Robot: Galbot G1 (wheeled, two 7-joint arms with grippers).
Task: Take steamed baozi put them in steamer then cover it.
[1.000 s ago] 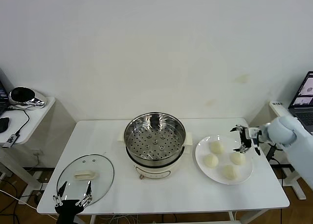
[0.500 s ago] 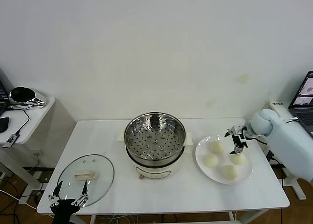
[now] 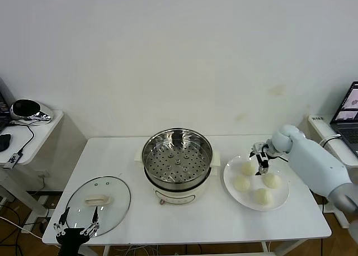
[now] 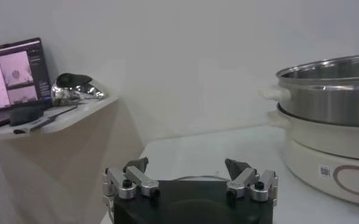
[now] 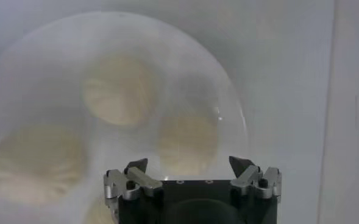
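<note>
A: Starting at the desk's (image 3: 184,225) left front corner, your left gripper (image 3: 75,229) hangs just off the front edge, jaws spread wide, holding nothing. The cover (image 3: 98,199) lies flat right behind it, handle up, untouched.

B: And the middle?

A: The steamer (image 3: 177,162) sits mid-desk, open, its perforated tray bare. Not one bun is in there, so you're at the very start.

B: So everything's still on the plate?

A: All four steamed baozi (image 3: 241,183) sit on the white plate (image 3: 229,174) toward the right edge. Your right gripper (image 3: 260,160) hangs over the plate's far side, between the two rear buns, pointing down at them.

B: Has it got one?

A: No. In the right wrist view the gripper (image 5: 191,173) shows both jaws standing well apart with a bun below and nothing between them; I can't tell whether a tip touches dough.

B: What's left, then?

A: By my reckoning, everything: four buns to carry across, then the cover goes on.
</note>
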